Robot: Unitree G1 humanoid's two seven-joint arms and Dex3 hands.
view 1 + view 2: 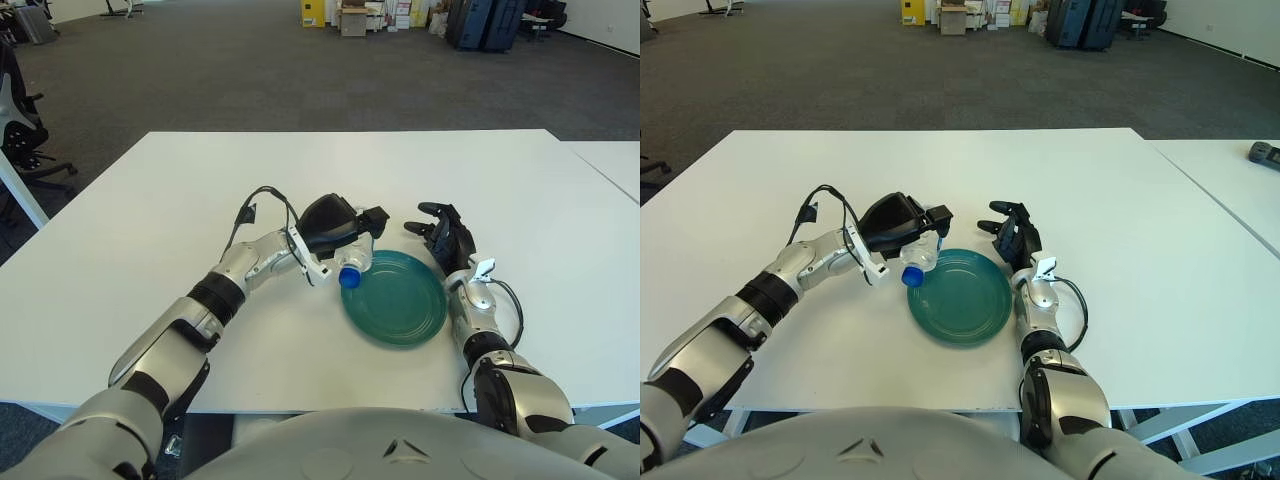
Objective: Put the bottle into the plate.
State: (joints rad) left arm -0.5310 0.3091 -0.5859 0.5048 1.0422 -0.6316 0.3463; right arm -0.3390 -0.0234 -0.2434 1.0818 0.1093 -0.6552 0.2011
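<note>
Now, from the left: left hand reaching in over the white table from the near-left corner, black fingers wrapped down over the clear bottle and clamped on it. Bottle lying tilted, blue cap pointing toward the near edge and slightly left, body running up under the palm toward the far edge (long axis roughly near-to-far, leaning a little). Cap sitting just at the left rim of the green plate, touching or overlapping it; hard to tell whether the bottle hangs just above the rim or leans on it. Plate's open middle directly to the right of the bottle, so only a short shift rightward needed before letting go.

Plenty of bare plate to receive it, nothing else lying inside. Risk, as a judgement: a round bottle set down on a sloping rim likely to roll back off to the left, so better carried well past the rim first.

Further right, right hand beside the plate's far-right rim, fingers loosely spread and holding nothing, idle. Left hand plainly the nearer one. Wide free table toward the far edge and both sides.
</note>
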